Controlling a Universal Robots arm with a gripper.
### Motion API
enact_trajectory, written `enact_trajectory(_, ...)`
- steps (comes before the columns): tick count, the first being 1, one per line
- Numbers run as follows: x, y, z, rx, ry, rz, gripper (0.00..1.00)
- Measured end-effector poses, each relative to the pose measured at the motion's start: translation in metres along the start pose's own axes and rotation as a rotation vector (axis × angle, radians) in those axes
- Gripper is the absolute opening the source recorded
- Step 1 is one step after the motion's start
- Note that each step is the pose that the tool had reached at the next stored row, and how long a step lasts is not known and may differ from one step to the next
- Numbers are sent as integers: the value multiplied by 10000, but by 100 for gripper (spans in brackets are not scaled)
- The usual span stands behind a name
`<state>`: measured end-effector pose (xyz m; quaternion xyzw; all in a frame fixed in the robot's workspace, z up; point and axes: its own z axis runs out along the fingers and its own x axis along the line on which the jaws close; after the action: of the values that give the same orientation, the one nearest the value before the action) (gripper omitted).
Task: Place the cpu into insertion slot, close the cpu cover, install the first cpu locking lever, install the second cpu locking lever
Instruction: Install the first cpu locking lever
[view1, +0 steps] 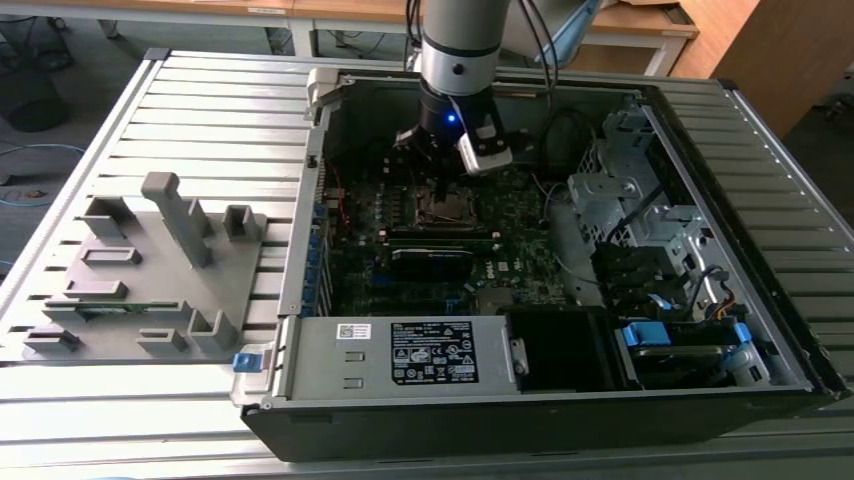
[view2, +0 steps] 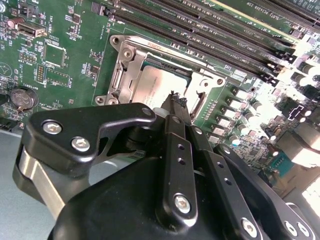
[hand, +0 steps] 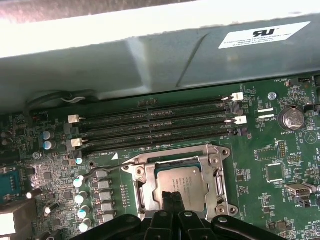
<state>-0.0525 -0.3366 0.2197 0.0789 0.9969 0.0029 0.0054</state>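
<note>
I hang over the open computer case in the upper middle of the exterior view, my gripper reaching down onto the dark green motherboard. My two black fingers are clenched tip to tip with nothing pinched between them, and in both wrist views their joined tips sit right at the edge of the cpu. I cannot tell whether they touch it.

The cpu lies flat in the insertion slot, its dull silver top showing through the square window of the cpu cover. The cover lies down around the chip. The long black memory slots run just beside the socket. At the exterior view's lower left, a grey fixture stands on the slatted table, well apart from me.
</note>
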Motion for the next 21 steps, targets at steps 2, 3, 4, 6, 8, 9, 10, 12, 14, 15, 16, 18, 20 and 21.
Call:
enact_trajectory(2, 0, 0, -8, 1, 0, 0, 11)
enact_trajectory(3, 0, 0, -9, 1, 0, 0, 11)
enact_trajectory(4, 0, 0, -12, 3, 1, 0, 11)
enact_trajectory(6, 0, 0, -18, 1, 1, 0, 11)
enact_trajectory(8, 0, 0, -24, 1, 0, 0, 11)
enact_trajectory(9, 0, 0, -25, -2, -1, 0, 11)
enact_trajectory(10, 0, 0, -28, 0, 0, 0, 11)
enact_trajectory(12, 0, 0, -31, 0, 0, 0, 11)
enact_trajectory(14, -1, 0, -31, 0, 0, -1, 11)
enact_trajectory(15, 0, 0, -31, 0, 0, 0, 11)
enact_trajectory(16, 0, 0, -31, 0, 0, 0, 11)
enact_trajectory(18, 0, 0, -31, 0, 0, 0, 11)
enact_trajectory(20, 0, 0, -32, 0, 0, -1, 11)
enact_trajectory(21, 4, 0, -32, 2, -2, 0, 11)
